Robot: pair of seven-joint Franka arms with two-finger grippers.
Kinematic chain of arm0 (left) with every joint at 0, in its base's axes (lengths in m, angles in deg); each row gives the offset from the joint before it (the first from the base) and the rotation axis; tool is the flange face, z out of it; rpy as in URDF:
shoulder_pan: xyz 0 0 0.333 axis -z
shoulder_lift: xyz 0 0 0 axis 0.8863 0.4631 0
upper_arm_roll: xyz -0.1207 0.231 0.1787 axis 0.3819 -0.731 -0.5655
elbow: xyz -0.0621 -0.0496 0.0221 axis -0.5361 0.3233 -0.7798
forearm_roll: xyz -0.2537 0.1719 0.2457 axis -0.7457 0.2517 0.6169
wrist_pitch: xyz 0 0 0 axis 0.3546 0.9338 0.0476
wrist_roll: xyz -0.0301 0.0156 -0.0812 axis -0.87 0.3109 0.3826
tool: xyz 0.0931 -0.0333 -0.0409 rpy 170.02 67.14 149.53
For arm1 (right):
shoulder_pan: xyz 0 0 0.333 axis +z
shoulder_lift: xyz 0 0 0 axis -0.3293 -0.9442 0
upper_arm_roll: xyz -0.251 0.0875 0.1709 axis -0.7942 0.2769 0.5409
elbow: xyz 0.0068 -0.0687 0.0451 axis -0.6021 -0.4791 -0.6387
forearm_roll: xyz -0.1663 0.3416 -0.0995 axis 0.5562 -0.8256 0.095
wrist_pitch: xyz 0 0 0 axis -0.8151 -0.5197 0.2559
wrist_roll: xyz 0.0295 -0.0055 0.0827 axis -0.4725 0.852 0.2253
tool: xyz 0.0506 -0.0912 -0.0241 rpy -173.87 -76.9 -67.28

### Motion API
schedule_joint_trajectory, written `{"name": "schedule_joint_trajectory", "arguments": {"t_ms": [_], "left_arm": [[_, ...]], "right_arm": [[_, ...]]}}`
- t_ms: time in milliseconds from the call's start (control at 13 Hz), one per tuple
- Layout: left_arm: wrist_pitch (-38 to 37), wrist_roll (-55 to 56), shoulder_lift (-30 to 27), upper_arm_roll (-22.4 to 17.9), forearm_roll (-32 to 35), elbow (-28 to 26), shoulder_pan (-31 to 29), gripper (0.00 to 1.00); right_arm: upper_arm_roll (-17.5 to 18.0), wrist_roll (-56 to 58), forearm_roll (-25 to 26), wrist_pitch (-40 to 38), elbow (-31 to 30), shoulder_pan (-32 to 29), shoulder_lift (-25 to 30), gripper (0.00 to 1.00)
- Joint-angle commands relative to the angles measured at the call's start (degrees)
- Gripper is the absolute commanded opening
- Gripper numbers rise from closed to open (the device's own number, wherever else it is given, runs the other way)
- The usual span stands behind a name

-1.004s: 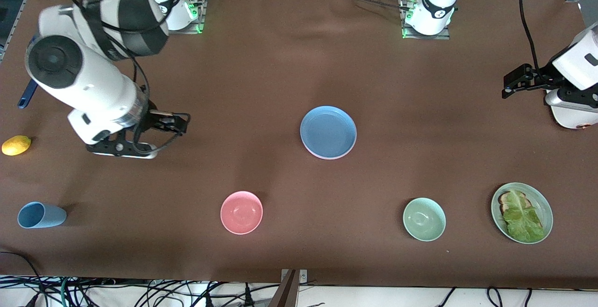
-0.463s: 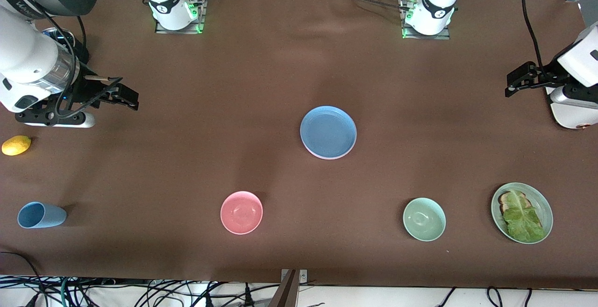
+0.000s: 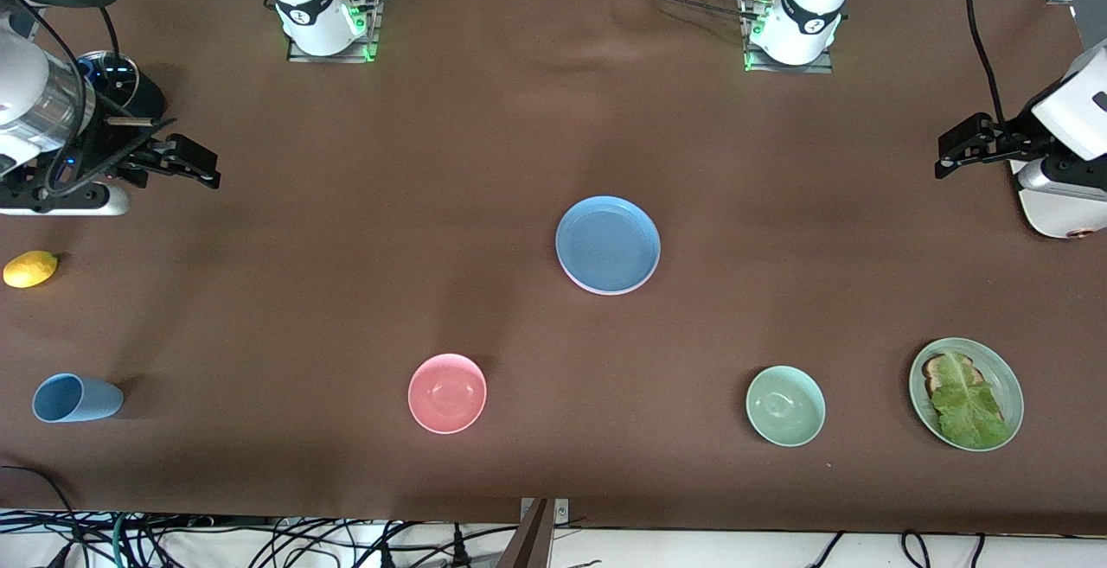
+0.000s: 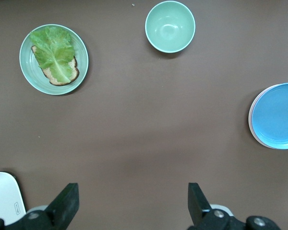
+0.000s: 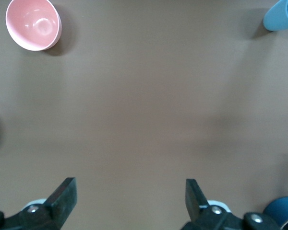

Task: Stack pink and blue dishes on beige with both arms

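The blue plate lies flat in the middle of the table and shows at the edge of the left wrist view. A thin pale rim peeks out under it; what it rests on is otherwise hidden. No separate pink plate or beige plate is in view. My right gripper hangs open and empty over bare cloth at the right arm's end of the table, its fingers spread wide in the right wrist view. My left gripper is open and empty over the left arm's end.
Nearer the front camera sit a pink bowl, a pale green bowl and a green plate with bread and lettuce. A blue cup lies on its side and a lemon rests at the right arm's end.
The right arm has swung back toward its own end of the table with its gripper empty. The left arm has barely moved. The plates have stayed put.
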Motion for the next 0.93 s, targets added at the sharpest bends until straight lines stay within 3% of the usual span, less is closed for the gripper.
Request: {"name": "schedule_joint_trajectory", "arguments": {"t_ms": [0,849], "left_arm": [[-0.3,-0.8,-0.3,-0.4,0.2,0.0,0.2,1.0],[-0.3,-0.7,0.2,-0.4,0.1,0.6,-0.4,1.0]], "right_arm": [[3.5,1.8,0.2,-2.0,-2.7,-4.8,3.4,1.0],[4.3,-0.8,2.0,-1.7,0.8,-2.3,0.5,1.0]]}}
